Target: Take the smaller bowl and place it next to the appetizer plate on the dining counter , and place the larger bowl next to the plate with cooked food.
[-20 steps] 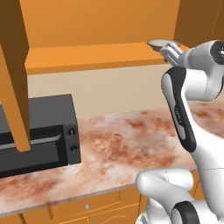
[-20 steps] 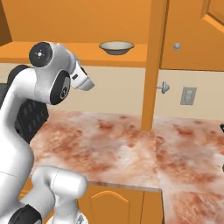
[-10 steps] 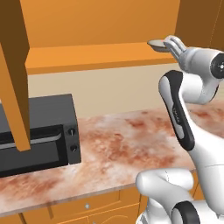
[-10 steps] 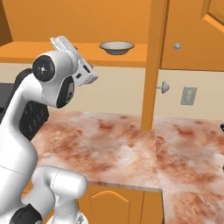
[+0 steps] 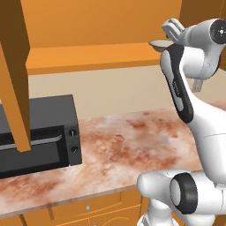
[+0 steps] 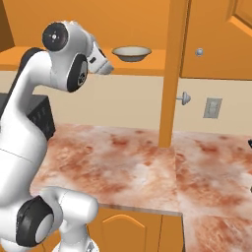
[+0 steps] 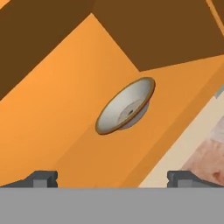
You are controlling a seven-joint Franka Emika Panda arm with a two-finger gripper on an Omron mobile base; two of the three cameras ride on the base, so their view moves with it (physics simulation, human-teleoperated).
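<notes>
Nearest, marbled counter point(image 6: 123, 167) below the arm, black microwave point(image 5: 39, 132) at its left end against the wall. Above, fingers point(image 7: 111, 178) spread wide and released, holding nothing (tips just poking up at the bottom of the hand view), aimed at the orange shelf point(image 6: 147, 64). Farther on, bowl point(image 7: 126, 106) sitting alone on that shelf, upright, cream with a darker rim, just beyond the fingers. In the right base view, bowl point(image 6: 131, 52) just beyond the hand, left of the cabinet's upright post point(image 6: 170, 74).
</notes>
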